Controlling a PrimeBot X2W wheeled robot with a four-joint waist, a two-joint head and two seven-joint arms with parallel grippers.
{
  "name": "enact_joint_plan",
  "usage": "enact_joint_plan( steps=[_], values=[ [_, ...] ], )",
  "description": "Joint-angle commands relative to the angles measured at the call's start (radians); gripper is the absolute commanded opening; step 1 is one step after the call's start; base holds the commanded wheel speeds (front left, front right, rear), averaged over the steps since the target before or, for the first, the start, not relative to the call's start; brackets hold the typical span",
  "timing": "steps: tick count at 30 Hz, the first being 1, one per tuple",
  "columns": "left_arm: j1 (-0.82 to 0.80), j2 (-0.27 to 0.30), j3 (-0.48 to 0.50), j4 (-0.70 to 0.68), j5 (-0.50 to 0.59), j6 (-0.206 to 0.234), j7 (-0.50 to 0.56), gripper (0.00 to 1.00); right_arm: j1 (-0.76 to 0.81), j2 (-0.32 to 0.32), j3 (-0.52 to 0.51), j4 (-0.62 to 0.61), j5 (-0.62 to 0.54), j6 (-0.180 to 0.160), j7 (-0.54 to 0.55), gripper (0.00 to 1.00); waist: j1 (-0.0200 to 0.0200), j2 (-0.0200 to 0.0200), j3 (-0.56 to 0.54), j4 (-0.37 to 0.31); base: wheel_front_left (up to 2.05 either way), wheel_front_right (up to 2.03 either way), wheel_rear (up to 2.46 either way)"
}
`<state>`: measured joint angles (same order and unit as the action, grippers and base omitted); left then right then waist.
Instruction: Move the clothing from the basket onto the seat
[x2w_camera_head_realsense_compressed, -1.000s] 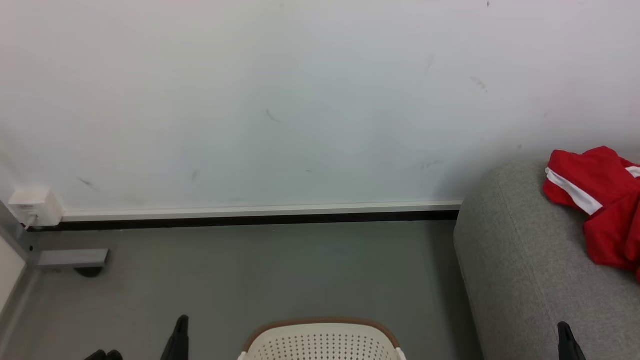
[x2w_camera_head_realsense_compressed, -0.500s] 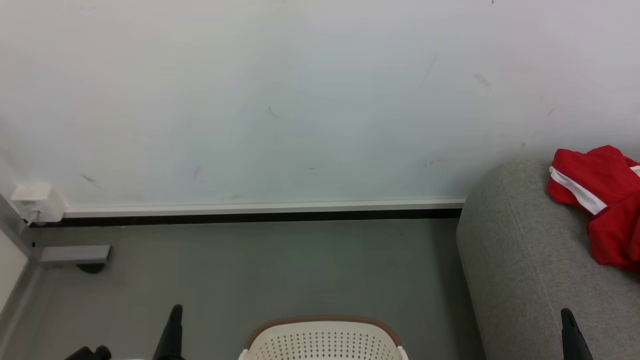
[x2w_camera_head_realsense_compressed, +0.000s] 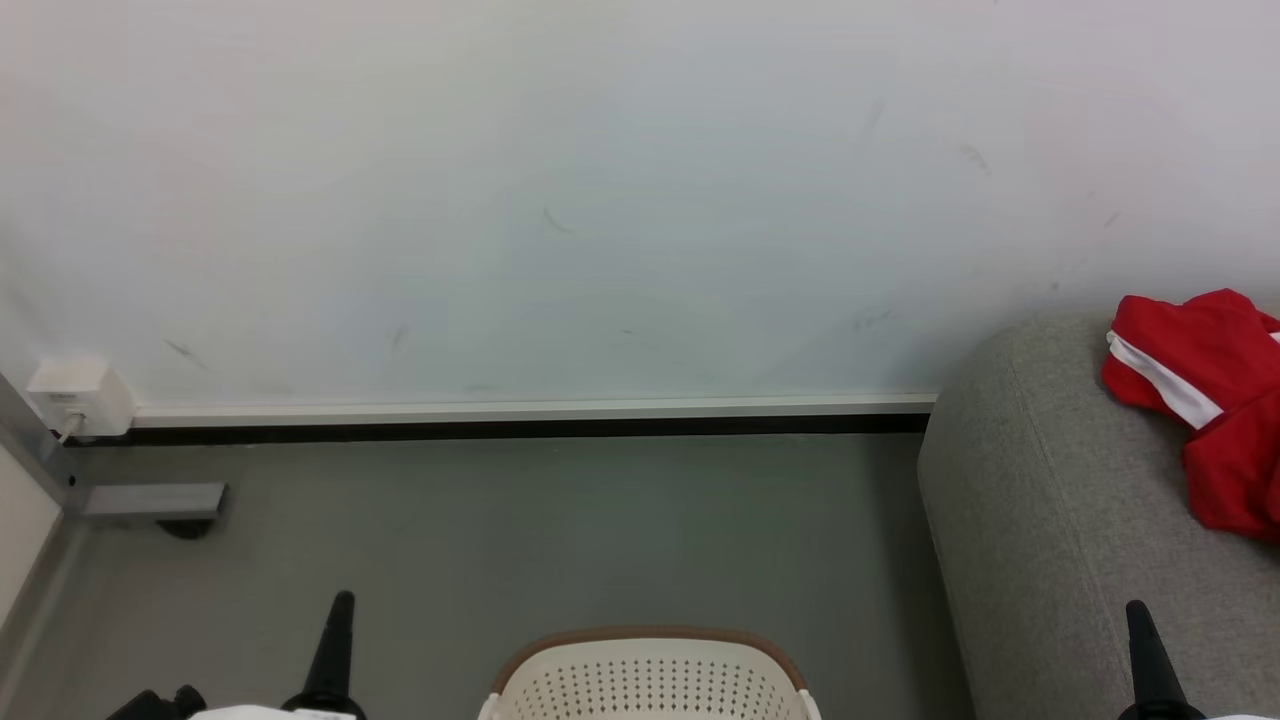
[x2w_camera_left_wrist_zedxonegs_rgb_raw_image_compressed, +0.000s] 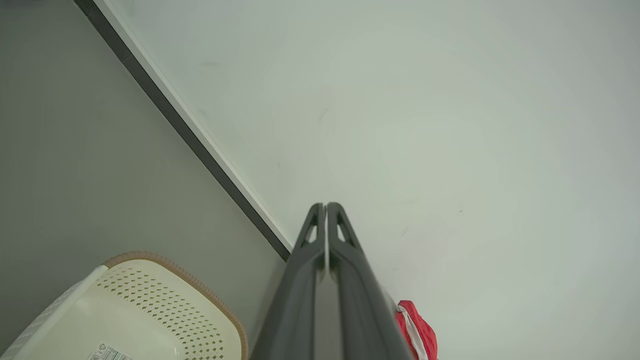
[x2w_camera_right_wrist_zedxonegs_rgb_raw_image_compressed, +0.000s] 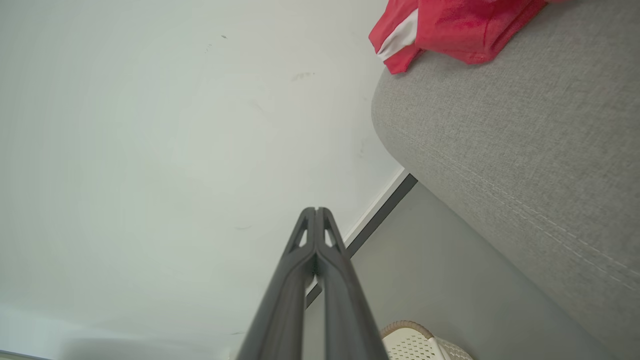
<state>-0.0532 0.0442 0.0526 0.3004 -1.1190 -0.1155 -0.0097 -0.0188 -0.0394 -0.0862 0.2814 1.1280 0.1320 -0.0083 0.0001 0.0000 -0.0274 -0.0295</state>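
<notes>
Red clothing (x2w_camera_head_realsense_compressed: 1200, 400) with a white stripe lies on the grey seat (x2w_camera_head_realsense_compressed: 1040, 500) at the right; it also shows as red clothing (x2w_camera_right_wrist_zedxonegs_rgb_raw_image_compressed: 450, 25) on the seat (x2w_camera_right_wrist_zedxonegs_rgb_raw_image_compressed: 525, 140) and as a red edge of clothing (x2w_camera_left_wrist_zedxonegs_rgb_raw_image_compressed: 417, 332) past the left fingers. The cream basket (x2w_camera_head_realsense_compressed: 650, 675) with a brown rim stands on the floor at the bottom centre; its inside (x2w_camera_left_wrist_zedxonegs_rgb_raw_image_compressed: 125, 320) looks bare apart from a label. My left gripper (x2w_camera_head_realsense_compressed: 340, 600) is shut left of the basket, holding nothing. My right gripper (x2w_camera_head_realsense_compressed: 1135, 608) is shut over the seat's front, empty too.
A white wall with a pale and black skirting (x2w_camera_head_realsense_compressed: 520, 420) runs behind the grey floor (x2w_camera_head_realsense_compressed: 560, 530). A white socket box (x2w_camera_head_realsense_compressed: 78, 395) and a grey metal foot (x2w_camera_head_realsense_compressed: 155, 498) sit at the far left. The basket's corner (x2w_camera_right_wrist_zedxonegs_rgb_raw_image_compressed: 425, 345) shows under the right fingers.
Both gripper tips have risen a little higher into the head view. The whole picture has shifted slightly, so the camera moved. Clothing, seat and basket stay put.
</notes>
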Motion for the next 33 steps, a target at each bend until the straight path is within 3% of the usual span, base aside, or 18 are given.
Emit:
enact_joint_plan(
  steps=[1,33],
  values=[
    [-0.019,0.006,0.006,-0.014,-0.034,-0.008,0.007,0.00,-0.024,-0.012,-0.005,-0.015,0.030,-0.001,0.008,0.00,0.0000,0.0000,0.001,0.001,0.00,0.00,0.00],
    [-0.045,0.008,0.043,-0.041,-0.326,-0.014,0.082,0.00,-0.068,-0.014,-0.020,-0.030,0.315,-0.002,0.081,0.00,-0.0001,0.0000,0.017,0.017,0.00,0.00,0.00]
  ],
)
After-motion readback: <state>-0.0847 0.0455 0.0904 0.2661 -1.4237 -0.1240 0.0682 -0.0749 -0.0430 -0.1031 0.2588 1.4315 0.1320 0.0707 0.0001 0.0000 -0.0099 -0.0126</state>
